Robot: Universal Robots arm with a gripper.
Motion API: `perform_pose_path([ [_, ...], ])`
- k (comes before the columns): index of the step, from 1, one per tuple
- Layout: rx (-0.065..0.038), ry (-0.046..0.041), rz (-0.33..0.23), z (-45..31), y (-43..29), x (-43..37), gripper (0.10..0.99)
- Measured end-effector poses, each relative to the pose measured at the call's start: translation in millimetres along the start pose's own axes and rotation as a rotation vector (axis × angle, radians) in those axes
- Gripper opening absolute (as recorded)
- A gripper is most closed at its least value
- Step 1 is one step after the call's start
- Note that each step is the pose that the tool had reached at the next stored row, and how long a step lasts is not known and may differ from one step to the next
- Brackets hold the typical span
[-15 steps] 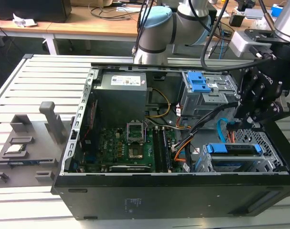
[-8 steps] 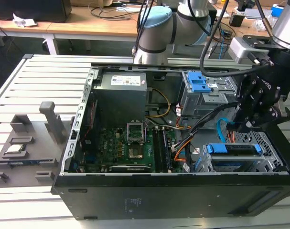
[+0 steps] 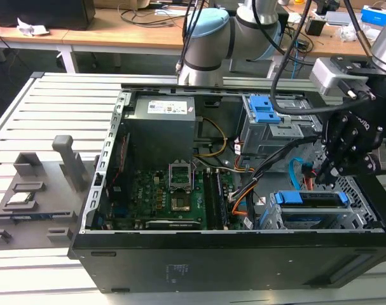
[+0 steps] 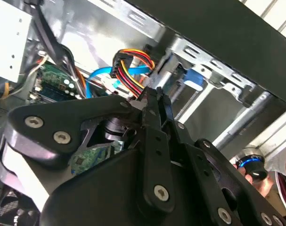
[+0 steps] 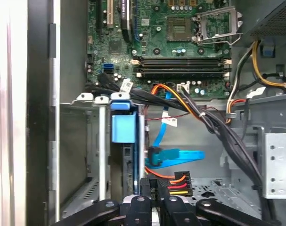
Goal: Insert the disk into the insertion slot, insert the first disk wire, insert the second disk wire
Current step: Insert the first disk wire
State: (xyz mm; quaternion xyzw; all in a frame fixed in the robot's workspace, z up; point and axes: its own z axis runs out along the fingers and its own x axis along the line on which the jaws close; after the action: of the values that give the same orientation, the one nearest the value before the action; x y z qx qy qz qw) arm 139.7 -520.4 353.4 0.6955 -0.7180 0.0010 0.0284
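An open case (image 3: 180, 267) lay on its side on the slatted worktop (image 3: 46, 101), its far edge close to the arm's (image 3: 208, 44) base. In the exterior view the slot (image 3: 326, 221) sat in the case's near corner, toward the exterior view's right. The disk (image 3: 310, 198) was already in it, its blue rail showing along the top of the grey cage. The tool (image 3: 320, 171) hung just above and behind that corner, inside the case.

In the first wrist view the disk (image 5: 123, 128) stood edge-on inside the slot (image 5: 84, 98), and the tool (image 5: 154, 186) was at its end. The tool was closed narrow on the black plug of the first wire (image 5: 179, 180), whose orange, red and yellow strands ran off beside it. The plug was just beside the disk's end; I could not tell whether it was seated. In the second wrist view the tool (image 4: 151, 96) pinched the same plug, with the first wire (image 4: 133, 63) looping up behind it.

The second wire (image 5: 183, 155), flat and light blue, lay across the case floor near the tool. Its plug end was just beside the disk's edge, whether joined or apart I could not tell. It also showed in the exterior view (image 3: 294, 170) between the slot and the taller cage (image 3: 275, 130) with its blue latch (image 3: 264, 109). The board (image 3: 161, 197) filled the case's middle.
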Motion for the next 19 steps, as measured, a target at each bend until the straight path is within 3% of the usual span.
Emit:
perform_pose_path([
  [4, 0.0, 0.0007, 0.0, 3.5, -0.7, 11.8, 0.169],
  [10, 0.0, 0.001, 0.0, 10.9, -4.4, 11.8, 0.169],
  [19, 0.0, 0.0008, 0.0, 10.6, -5.7, 11.8, 0.169],
])
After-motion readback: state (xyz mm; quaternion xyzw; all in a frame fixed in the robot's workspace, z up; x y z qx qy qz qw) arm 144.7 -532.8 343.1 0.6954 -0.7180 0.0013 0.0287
